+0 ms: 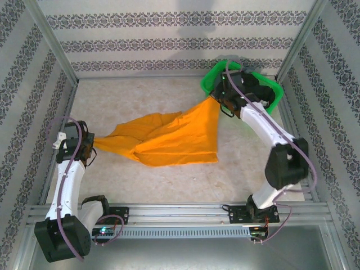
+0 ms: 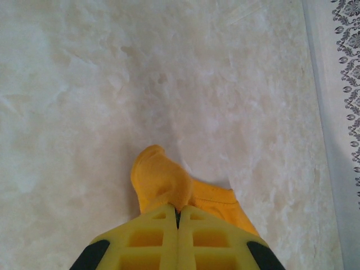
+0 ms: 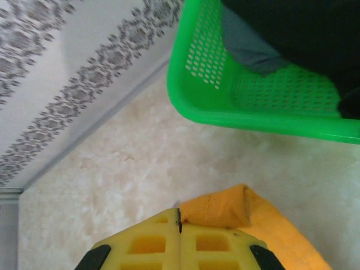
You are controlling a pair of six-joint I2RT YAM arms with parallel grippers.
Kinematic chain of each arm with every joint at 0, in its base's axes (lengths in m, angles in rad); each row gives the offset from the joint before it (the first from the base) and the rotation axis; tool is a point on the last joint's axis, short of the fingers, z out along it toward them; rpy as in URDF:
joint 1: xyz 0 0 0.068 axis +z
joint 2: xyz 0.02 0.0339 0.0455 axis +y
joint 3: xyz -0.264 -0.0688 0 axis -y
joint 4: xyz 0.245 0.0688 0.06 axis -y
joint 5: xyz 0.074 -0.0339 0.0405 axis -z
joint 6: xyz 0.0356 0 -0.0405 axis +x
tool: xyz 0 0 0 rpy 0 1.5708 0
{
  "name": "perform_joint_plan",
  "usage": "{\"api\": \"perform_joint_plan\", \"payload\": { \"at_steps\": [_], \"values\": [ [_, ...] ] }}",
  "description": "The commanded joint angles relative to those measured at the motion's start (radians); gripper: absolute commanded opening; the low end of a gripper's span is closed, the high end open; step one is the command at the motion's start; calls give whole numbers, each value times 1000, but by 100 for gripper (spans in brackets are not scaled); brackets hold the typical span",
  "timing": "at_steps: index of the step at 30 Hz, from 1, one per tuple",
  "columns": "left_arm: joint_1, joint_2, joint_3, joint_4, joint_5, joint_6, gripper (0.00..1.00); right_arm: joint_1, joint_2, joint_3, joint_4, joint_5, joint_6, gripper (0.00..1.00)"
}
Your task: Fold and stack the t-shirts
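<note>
The orange t-shirt (image 1: 169,138) lies stretched across the table between both arms, its lower edge resting on the surface. At the left, my left gripper (image 1: 90,142) is shut on one corner of it; a tuft of orange cloth (image 2: 163,177) pokes out past the closed yellow fingers (image 2: 152,236). At the right, close to the basket, my right gripper (image 1: 218,101) is shut on the opposite corner, with a fold of the cloth (image 3: 230,208) beside its fingers (image 3: 214,244). Black t-shirts (image 3: 304,34) lie in the basket.
A green plastic basket (image 1: 212,79) stands at the back right, right behind my right gripper; its perforated wall (image 3: 225,84) is close above the fingers. Patterned walls (image 1: 169,39) enclose the table on three sides. A metal rail (image 1: 180,214) runs along the near edge.
</note>
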Motion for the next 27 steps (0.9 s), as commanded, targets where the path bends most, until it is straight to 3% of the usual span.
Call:
{"api": "perform_joint_plan", "payload": {
  "at_steps": [1,2,4,10,16,21,27],
  "values": [
    [12,-1,5,37,-8,-8,0,-19,63,69,4,-93,-25,25],
    [12,0,3,35,-4,-6,0,-19,68,74,-15,-95,-33,34],
    [12,-1,-3,34,10,-7,0,-12,43,48,-41,-82,-48,43],
    [11,-5,-16,26,35,-4,0,24,-210,-253,-169,-39,-43,44],
    [12,4,-9,33,41,3,0,150,-431,-565,-327,7,-70,44],
    [11,9,-17,42,47,-3,0,185,-376,-650,-302,-49,-133,48],
    [12,7,-23,42,53,6,0,188,-220,-599,-236,-71,-202,46]
  ]
}}
